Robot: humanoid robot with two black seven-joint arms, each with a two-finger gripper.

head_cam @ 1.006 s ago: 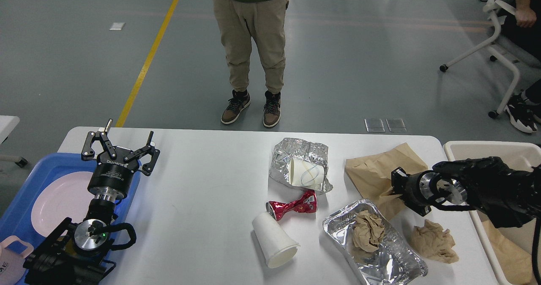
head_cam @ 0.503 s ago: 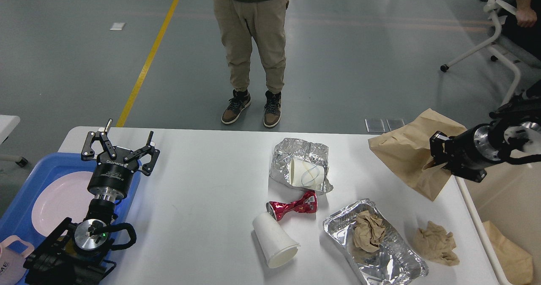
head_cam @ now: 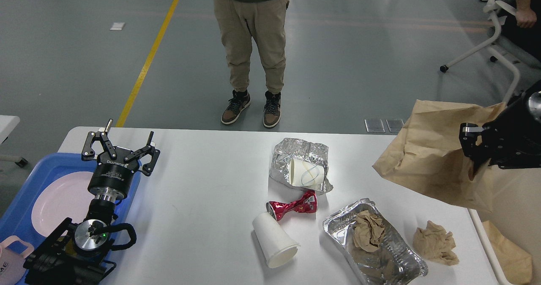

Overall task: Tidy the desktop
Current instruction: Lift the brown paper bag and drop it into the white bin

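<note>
Nearest us on the desktop (head_cam: pixel 203 200) lie a white paper cup (head_cam: pixel 274 240) on its side, a foil tray (head_cam: pixel 374 245) with a crumpled brown paper wad (head_cam: pixel 368 231) in it, and a second wad (head_cam: pixel 435 245) just beside the tray toward the right edge. At our near left sits a blue tray (head_cam: pixel 19 211) holding a pink plate (head_cam: pixel 57 202), with a pink mug (head_cam: pixel 10 261) at the corner.

A little farther off, a crushed red can (head_cam: pixel 293 206) touches the cup's base, and beyond it a crumpled foil sheet (head_cam: pixel 302 160) cradles another paper cup (head_cam: pixel 306 173). Our left gripper (head_cam: pixel 120 145) hovers over the tray's edge, fingers spread and holding nothing.

At the right, our right gripper (head_cam: pixel 475 149) holds the brown paper bag (head_cam: pixel 431 158) clear of the desktop, over its right edge; the fingers are dark and partly buried in the paper, so we judge them clenched on the bag from the way it hangs. Below it the beige bin (head_cam: pixel 513 217) shows more brown paper (head_cam: pixel 513 257) inside.

We judge the step in hand to be carrying the bag to the bin. The next move calls for bringing the whole bag over the bin's opening before letting go, since it is wide and floppy and could catch the rim.

Beyond the desktop a person (head_cam: pixel 251 48) stands on the grey floor.
</note>
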